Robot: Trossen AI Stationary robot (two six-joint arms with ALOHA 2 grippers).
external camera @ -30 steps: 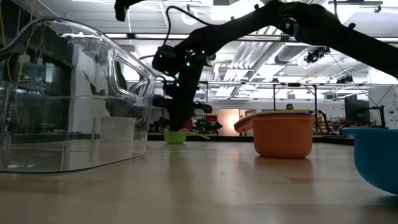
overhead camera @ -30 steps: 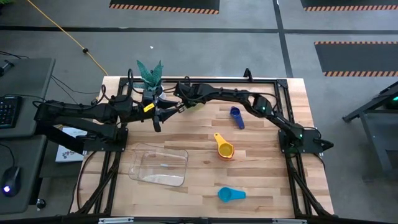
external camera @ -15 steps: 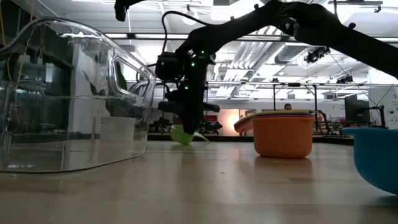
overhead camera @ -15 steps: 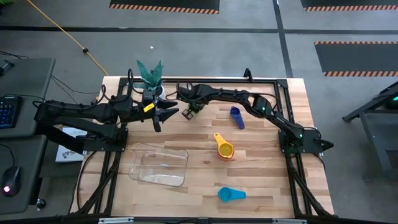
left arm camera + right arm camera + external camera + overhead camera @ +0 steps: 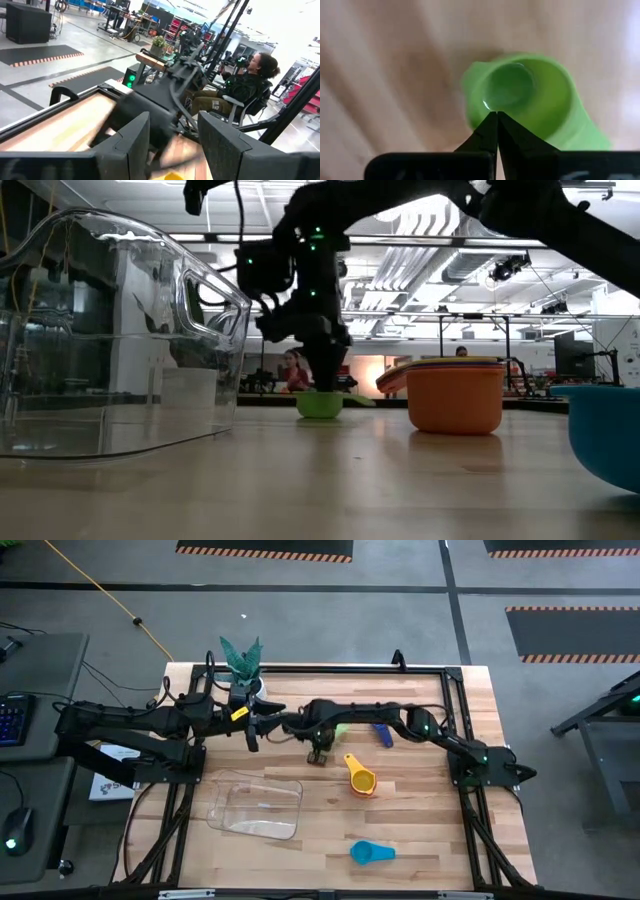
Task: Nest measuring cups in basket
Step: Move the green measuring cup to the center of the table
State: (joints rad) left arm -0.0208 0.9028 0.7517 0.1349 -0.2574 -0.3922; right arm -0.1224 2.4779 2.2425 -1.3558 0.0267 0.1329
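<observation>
The left gripper (image 5: pixel 262 723) waits near the table's far left with jaws spread, holding nothing. Right of it, the right gripper (image 5: pixel 318 747), jaws pressed together, pinches the small round green plastic measuring cup (image 5: pixel 530 97). Nearer lies the clear rectangular plastic basket (image 5: pixel 232 823), well apart from the cup.

- Two dark, jointed arms are seen, fitted with black cables.
- Small green lights are shown on the right arm.
- A yellow marking, possibly a label, is carried near the left gripper (image 5: pixel 252 730).

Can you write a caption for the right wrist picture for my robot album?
Right gripper shut on the rim of the green measuring cup, above the wooden table.
</observation>
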